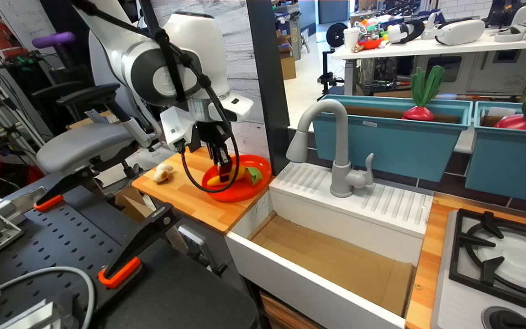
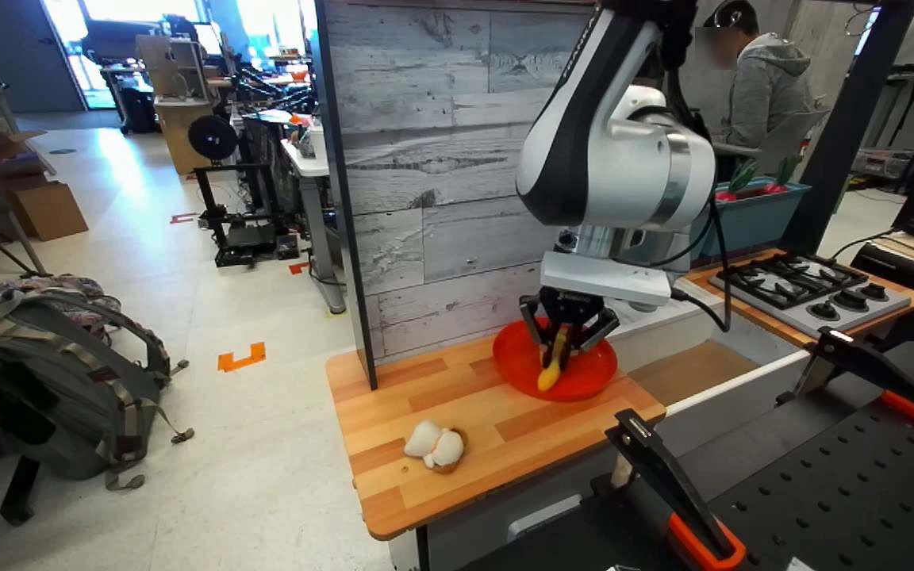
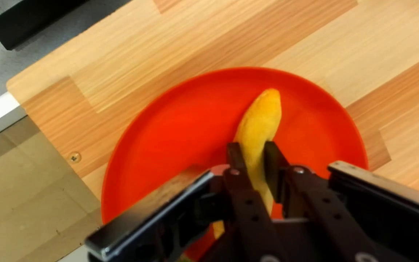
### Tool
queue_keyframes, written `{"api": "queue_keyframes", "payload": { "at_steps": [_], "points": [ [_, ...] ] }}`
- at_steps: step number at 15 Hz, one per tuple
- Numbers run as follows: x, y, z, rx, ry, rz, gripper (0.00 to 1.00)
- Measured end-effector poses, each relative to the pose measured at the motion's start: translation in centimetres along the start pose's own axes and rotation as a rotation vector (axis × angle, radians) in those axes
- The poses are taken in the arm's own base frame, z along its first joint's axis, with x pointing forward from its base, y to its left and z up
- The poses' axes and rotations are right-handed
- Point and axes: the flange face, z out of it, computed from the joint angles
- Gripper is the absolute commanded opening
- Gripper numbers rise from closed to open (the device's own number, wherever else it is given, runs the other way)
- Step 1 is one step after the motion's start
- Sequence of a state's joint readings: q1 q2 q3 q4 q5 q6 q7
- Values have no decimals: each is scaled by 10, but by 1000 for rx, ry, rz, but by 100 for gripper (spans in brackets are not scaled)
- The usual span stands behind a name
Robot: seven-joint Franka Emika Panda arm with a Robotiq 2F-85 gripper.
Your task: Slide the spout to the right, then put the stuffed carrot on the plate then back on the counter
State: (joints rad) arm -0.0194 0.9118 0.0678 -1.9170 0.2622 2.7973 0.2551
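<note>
The stuffed carrot (image 1: 240, 173) lies over the plate (image 1: 233, 195) on the wooden counter (image 1: 185, 192). In the wrist view the yellow-orange carrot (image 3: 260, 116) runs between the fingers of my gripper (image 3: 252, 149), which press on both its sides. Its green leafy end shows over the plate in an exterior view; the fingers hide its middle. I cannot tell whether the carrot touches the plate. My gripper (image 2: 558, 357) points down over the plate in both exterior views. The grey spout (image 1: 341, 132) arches with its head toward the plate side, above the drainboard; the arm mostly hides it in an exterior view.
A white garlic-like toy (image 1: 163, 173) sits on the counter near its outer end. The sink (image 1: 313, 301) adjoins the counter, with a stove (image 1: 514, 256) beyond it. A grey wooden wall panel (image 2: 441, 198) stands behind. Black clamps (image 2: 663, 476) with orange grips hold the pegboard table.
</note>
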Motion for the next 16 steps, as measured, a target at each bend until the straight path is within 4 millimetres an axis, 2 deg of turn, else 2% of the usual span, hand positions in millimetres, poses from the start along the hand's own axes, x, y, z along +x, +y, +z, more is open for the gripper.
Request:
{"api": "queue_keyframes", "payload": {
  "at_steps": [6, 8, 13, 16],
  "points": [
    [2, -1, -1, 2, 1, 0, 98],
    [-3, -1, -10, 6, 14, 1, 100],
    [-36, -2, -44, 18, 39, -8, 100],
    [-44, -2, -58, 20, 42, -8, 100]
  ]
}}
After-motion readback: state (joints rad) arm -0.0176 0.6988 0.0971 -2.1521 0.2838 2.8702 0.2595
